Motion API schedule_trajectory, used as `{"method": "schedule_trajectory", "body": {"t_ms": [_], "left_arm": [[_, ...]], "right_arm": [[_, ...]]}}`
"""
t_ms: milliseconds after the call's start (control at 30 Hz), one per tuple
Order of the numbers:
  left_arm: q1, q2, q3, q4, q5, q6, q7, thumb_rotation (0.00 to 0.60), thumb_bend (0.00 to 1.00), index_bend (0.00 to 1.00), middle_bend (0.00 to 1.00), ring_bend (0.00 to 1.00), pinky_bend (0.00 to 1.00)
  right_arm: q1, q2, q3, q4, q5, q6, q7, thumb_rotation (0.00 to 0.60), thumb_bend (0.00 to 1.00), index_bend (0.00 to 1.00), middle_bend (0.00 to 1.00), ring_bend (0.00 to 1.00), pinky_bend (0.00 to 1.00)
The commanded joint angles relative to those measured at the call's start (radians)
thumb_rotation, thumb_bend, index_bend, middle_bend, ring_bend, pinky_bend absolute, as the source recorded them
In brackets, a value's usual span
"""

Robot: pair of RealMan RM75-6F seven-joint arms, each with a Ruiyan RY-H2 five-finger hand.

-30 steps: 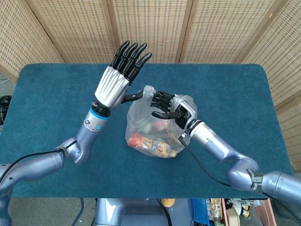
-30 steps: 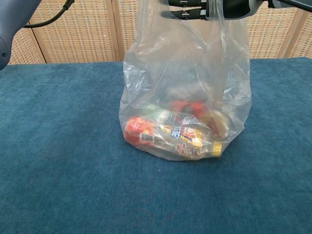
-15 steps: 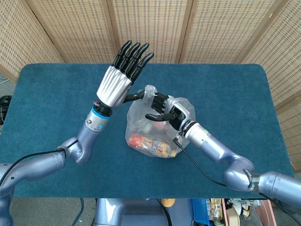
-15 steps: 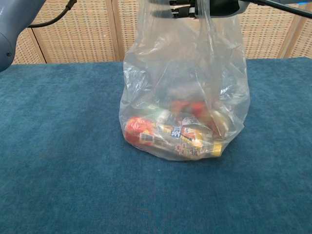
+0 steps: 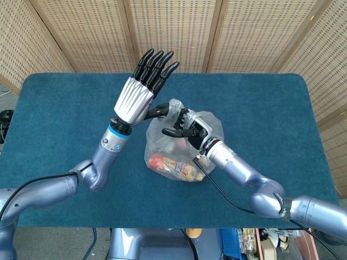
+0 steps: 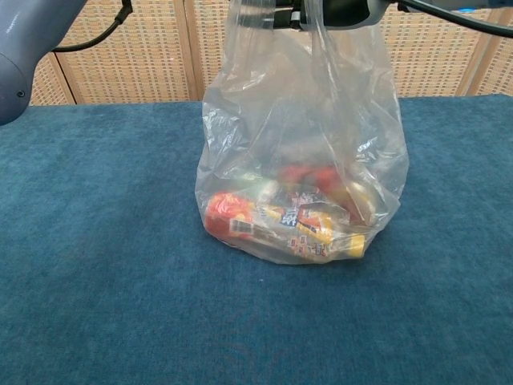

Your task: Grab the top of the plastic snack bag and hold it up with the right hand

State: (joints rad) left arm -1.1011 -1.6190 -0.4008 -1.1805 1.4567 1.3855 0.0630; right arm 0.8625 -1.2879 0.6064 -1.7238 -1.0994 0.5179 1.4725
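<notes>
The clear plastic snack bag (image 5: pixel 176 157) stands upright at the middle of the blue table, with colourful snack packs (image 6: pixel 280 220) in its bottom. Its bunched top (image 5: pixel 173 104) rises between my two hands. My right hand (image 5: pixel 183 125) lies against the upper part of the bag just below that top, fingers partly curled and apart, not closed on the plastic. At the upper edge of the chest view the right hand (image 6: pixel 321 10) shows through the film. My left hand (image 5: pixel 138 92) is raised to the left of the top, its fingers straight and its thumb reaching toward the bunched top.
The blue cloth table (image 5: pixel 59 119) stretches wide on both sides of the bag. A woven folding screen (image 5: pixel 179 32) stands behind the far edge. A black cable (image 5: pixel 222 189) runs along my right forearm.
My right hand has slid left and up along the bag toward its bunched top. The left hand has barely moved. The bag stays upright.
</notes>
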Motion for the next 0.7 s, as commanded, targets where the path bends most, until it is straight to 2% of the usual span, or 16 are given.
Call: {"method": "schedule_trajectory", "body": {"t_ms": [33,400,700], "left_arm": [[0.000,-0.003,-0.005,-0.003,-0.008,-0.003,-0.003,0.600,0.14,0.00,0.00,0.00,0.00],[0.003,-0.003,-0.016,-0.007,-0.020,-0.005,-0.008,0.600,0.14,0.00,0.00,0.00,0.00],[0.008,-0.004,-0.012,0.006,-0.022,-0.010,-0.020,0.600,0.14,0.00,0.00,0.00,0.00]], "right_arm": [[-0.003,-0.014,0.009,0.008,-0.001,0.002,-0.002,0.600,0.00,0.27,0.23,0.11,0.08],[0.011,-0.063,0.013,0.041,0.043,0.016,-0.085,0.600,0.00,0.27,0.23,0.11,0.05],[-0.009,-0.071,0.038,0.033,0.065,0.024,-0.120,0.600,0.00,0.27,0.23,0.11,0.05]]}}
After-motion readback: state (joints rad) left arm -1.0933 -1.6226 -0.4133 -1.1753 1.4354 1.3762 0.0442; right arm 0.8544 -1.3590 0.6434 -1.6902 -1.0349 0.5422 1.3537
